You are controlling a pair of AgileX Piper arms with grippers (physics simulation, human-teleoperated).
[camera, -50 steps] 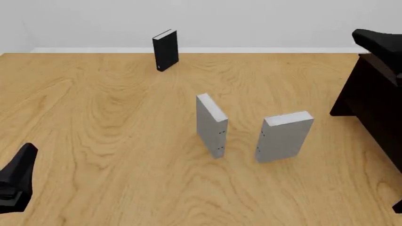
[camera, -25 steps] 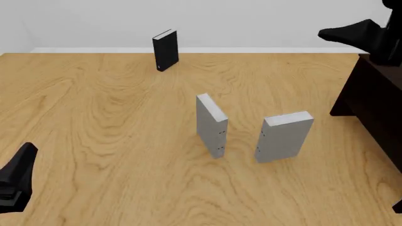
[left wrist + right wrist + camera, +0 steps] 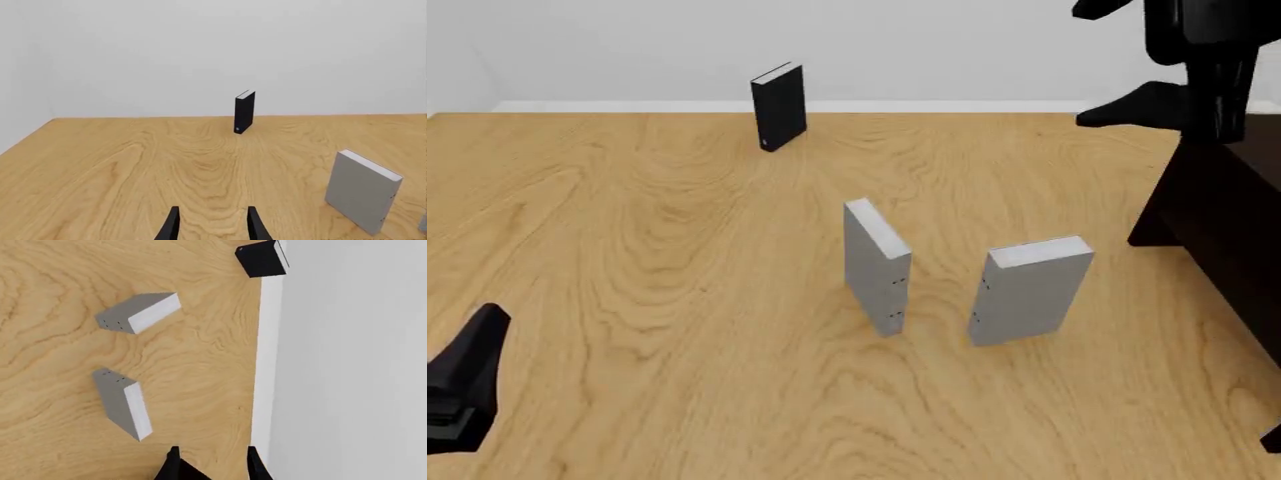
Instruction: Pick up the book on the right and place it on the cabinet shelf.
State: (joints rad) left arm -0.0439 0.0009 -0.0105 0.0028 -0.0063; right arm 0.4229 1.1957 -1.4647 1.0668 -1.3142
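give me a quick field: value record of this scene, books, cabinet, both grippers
target book: the book, light grey, upright on the table, rightmost of the two grey ones, untouched
other grey book: grey book, upright, just left of the target, apart from it
black book: black book, upright at the far edge near the wall
cabinet: cabinet shelf, very dark, at the table's right side
left gripper: left gripper, open, empty, low at near left
right gripper: right gripper, open, empty, raised high above the cabinet

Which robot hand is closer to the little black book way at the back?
Probably the right, though it's close. The right gripper hangs high at the far right, about level with the black book. The left gripper sits low at the near left corner, across the table.
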